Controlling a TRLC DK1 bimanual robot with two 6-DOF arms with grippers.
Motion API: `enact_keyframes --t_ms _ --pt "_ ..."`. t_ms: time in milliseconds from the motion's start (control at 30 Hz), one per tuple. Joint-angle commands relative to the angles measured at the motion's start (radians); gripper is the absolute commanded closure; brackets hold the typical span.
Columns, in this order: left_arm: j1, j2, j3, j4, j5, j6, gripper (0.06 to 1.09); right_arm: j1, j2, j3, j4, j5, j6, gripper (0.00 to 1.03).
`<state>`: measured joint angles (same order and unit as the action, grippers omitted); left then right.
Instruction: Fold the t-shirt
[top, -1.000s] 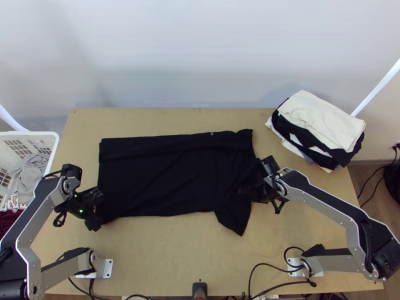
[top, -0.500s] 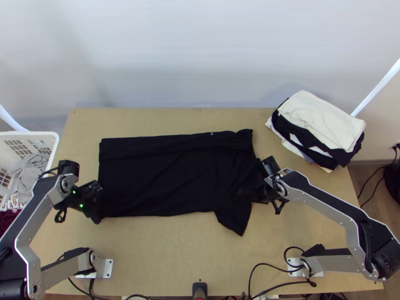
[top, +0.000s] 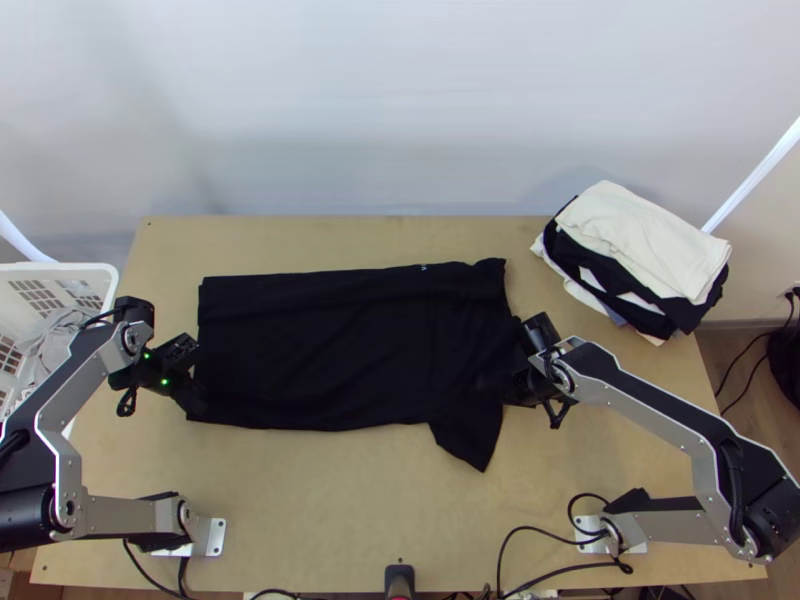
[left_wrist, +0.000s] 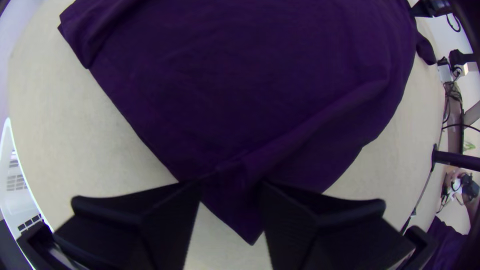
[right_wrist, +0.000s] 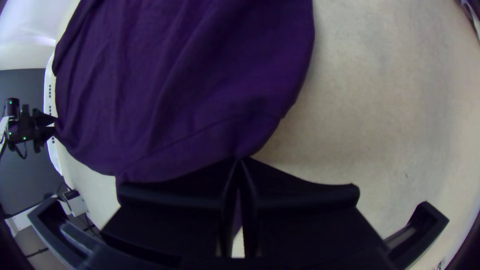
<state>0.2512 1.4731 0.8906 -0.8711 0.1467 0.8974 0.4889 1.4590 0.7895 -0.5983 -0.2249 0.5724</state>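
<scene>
The black t-shirt (top: 330, 350) lies mostly flat, with a band along its far edge and a sleeve sticking out toward the near side at right. At its left end stands my left gripper (top: 194, 377). In the left wrist view, the fingers of the left gripper (left_wrist: 231, 185) are apart, on either side of a raised ridge near the corner of the shirt (left_wrist: 240, 85). My right gripper (top: 516, 378) is at the shirt's right end. From its wrist, the right gripper (right_wrist: 238, 161) has its fingertips together on the edge of the shirt (right_wrist: 190, 90).
A pile of folded clothes (top: 640, 245) sits at the table's far right corner. Beyond the left edge is a white basket (top: 100, 275) with clothes inside. Bare tabletop (top: 350, 500) lies between the shirt and the near edge, where cables run.
My left gripper has moved up the picture and slightly left. The shirt's near left corner has shifted the same way. The right arm has kept still.
</scene>
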Motion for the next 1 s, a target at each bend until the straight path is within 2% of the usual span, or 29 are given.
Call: enact_keyframes --t_ms 0,167,333,467,600,900,967 --pt "0.022 0.010 0.021 -0.019 0.010 0.003 0.12 0.005 -0.009 -0.032 0.006 0.006 0.003 1.00" --pt "0.088 0.007 0.062 -0.046 0.017 0.025 0.12 0.010 -0.008 -0.041 0.012 0.006 0.004 1.00" --pt "0.143 0.004 0.082 -0.141 0.019 0.081 0.12 0.014 -0.006 -0.044 0.023 0.006 0.004 1.00" --pt "0.169 0.003 0.113 -0.216 0.063 0.100 0.12 0.017 -0.005 -0.045 0.025 0.006 0.004 1.00" --pt "0.192 0.007 0.134 -0.226 0.094 0.092 0.12 0.019 -0.005 -0.047 0.025 0.006 0.004 1.00" --pt "0.224 -0.013 0.146 -0.335 0.100 0.161 0.13 0.020 -0.005 -0.047 0.025 0.006 0.004 1.00" --pt "0.234 -0.014 0.140 -0.359 0.102 0.190 0.18 0.019 -0.005 -0.047 0.025 0.006 0.004 1.00"
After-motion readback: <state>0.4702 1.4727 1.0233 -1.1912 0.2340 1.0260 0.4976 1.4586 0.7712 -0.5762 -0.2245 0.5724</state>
